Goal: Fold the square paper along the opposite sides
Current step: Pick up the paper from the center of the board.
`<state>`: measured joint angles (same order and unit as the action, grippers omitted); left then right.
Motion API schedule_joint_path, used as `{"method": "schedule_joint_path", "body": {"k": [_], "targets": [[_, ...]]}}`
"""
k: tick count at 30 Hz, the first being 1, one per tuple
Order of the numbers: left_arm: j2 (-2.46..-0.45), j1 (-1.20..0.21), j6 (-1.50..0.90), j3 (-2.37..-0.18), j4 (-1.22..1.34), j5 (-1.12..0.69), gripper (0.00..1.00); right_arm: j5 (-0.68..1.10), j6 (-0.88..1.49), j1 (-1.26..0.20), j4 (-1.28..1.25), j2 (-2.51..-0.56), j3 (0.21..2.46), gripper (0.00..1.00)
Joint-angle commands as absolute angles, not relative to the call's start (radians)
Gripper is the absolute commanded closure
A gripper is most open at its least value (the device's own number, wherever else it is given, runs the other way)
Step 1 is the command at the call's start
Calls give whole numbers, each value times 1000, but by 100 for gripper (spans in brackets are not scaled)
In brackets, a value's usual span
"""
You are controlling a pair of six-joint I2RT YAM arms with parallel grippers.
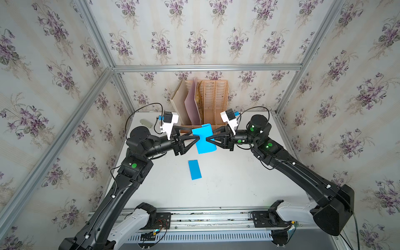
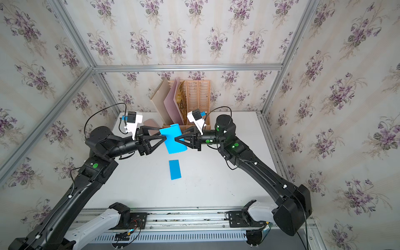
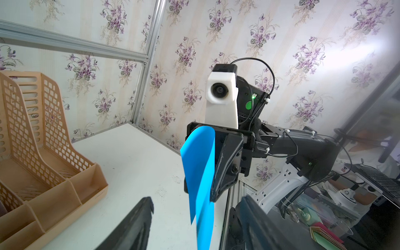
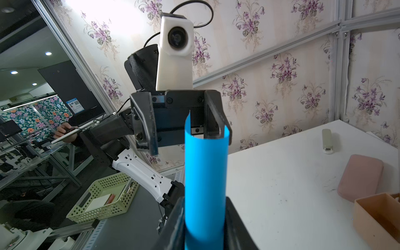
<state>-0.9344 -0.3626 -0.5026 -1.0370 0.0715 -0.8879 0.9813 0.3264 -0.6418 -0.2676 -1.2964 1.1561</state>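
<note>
The blue square paper (image 1: 203, 140) (image 2: 174, 140) hangs bent into a curve above the back middle of the white table (image 1: 227, 184). My right gripper (image 1: 209, 136) (image 4: 204, 216) is shut on its right side, and the sheet bulges as a rounded loop between the fingers (image 4: 173, 227). My left gripper (image 1: 195, 134) (image 3: 197, 199) faces it from the left, open. The paper's (image 3: 199, 168) free edge lies between the left fingers (image 3: 138, 216) without touching either. In the right wrist view the left gripper (image 4: 188, 140) straddles the far end of the paper (image 4: 205, 173).
A narrow blue folded strip (image 1: 194, 170) (image 2: 175, 170) lies flat on the table in front of the grippers. A tan file organizer (image 1: 207, 104) (image 3: 43, 151) with boards stands at the back wall. A pink pad (image 4: 360, 177) and a small stapler (image 4: 328, 140) lie back left.
</note>
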Motion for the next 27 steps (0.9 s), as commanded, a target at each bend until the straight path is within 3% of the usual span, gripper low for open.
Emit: {"method": "schedule_joint_path", "body": {"k": [1,21,27], "targets": [[-934,-364,-537,-1027,163,-907,42,1007,390,-642,-373,-1302,1165,70],[-953,-365,-588,-1009,250,-910,64,1042,471,-643,-453,-1328,1169,71],[-953,-365,-588,-1015,248,-912,75,1042,471,-643,-453,-1331,1166,71]]}}
